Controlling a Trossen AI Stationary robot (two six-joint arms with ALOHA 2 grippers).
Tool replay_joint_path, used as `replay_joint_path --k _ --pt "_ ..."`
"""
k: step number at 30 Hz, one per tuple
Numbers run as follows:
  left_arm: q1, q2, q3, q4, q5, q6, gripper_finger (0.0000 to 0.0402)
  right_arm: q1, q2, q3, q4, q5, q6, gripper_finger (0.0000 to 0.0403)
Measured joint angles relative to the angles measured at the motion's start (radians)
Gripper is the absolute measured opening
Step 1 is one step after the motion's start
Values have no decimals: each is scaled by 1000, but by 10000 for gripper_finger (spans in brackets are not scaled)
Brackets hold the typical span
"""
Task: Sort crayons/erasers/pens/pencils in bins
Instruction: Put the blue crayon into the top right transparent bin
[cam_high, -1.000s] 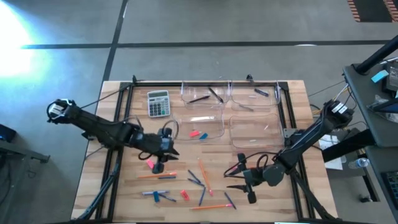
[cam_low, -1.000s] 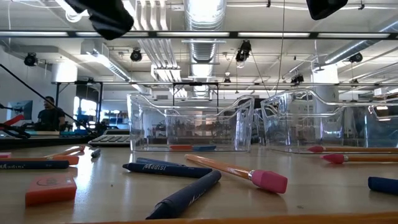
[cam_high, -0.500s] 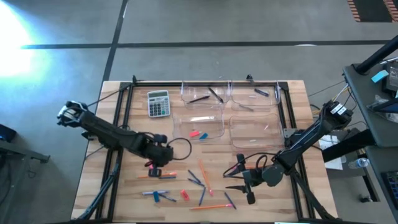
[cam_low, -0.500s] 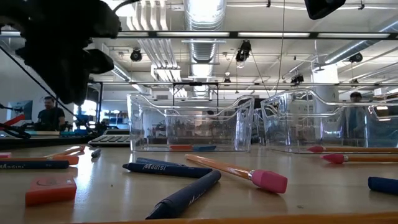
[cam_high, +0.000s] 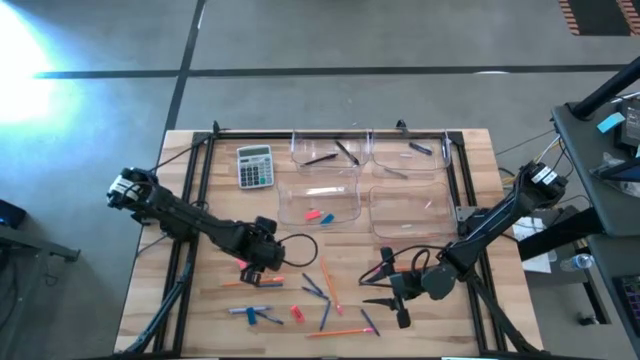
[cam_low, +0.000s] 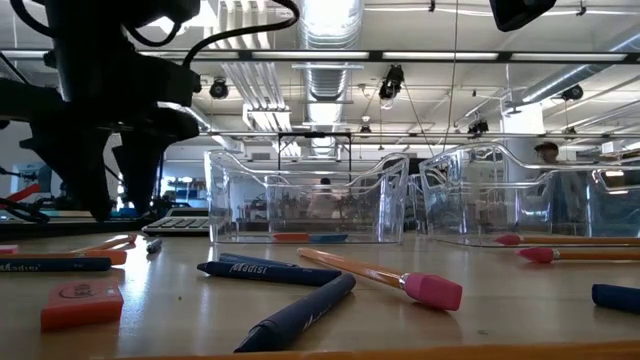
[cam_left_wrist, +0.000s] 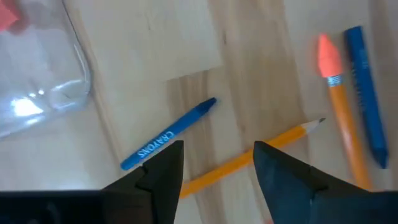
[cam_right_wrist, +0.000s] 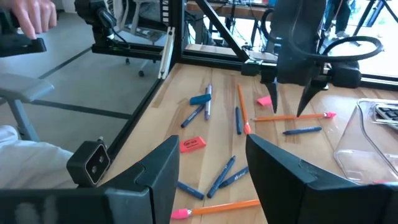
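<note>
Over the table's front-left part, the left gripper (cam_high: 262, 263) hangs low with its fingers spread and empty, poised above an orange pencil (cam_left_wrist: 249, 159) and a blue crayon (cam_left_wrist: 168, 134) beside it. A pick seems in hand: next it likely needs to drop, centre the pencil between the jaws and close. Pens and erasers are already in the bins (cam_high: 320, 203) behind. At the front-right, the right gripper (cam_high: 384, 287) waits open, holding nothing.
</note>
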Motion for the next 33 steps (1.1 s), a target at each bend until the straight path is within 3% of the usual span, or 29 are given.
replay_joint_path --k 33 --pt "134 -5 -13 71 66 172 180 0 0 0 0 0 2 176"
